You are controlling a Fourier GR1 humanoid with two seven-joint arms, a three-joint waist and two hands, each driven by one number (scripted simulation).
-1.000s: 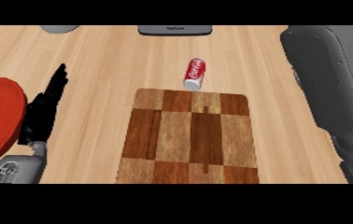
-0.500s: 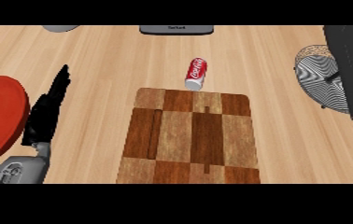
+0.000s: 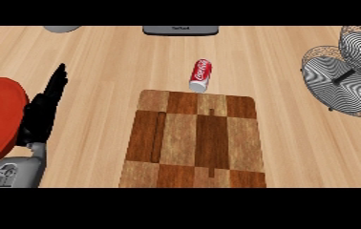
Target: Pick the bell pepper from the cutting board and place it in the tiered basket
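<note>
One cutting board (image 3: 194, 140) and one red soda can (image 3: 200, 75) lie right of the one robot hand (image 3: 44, 109). One wire tiered basket (image 3: 337, 75) stands farther right; one red object (image 3: 10, 111) touches the hand's left

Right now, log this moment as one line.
left hand: open, resting at left edge | right hand: out of view | checkered wooden cutting board: bare | red soda can: lying behind board | wire tiered basket: right edge

Light wood counter (image 3: 106, 56), plank grain running lengthwise, fills view. Grey appliance edge (image 3: 180, 30) at top centre, small lettering too fine to read. Grey rounded object (image 3: 62, 28) cut off at top left. Even, soft light; faint shadows. No walls, floor or windows visible.
</note>
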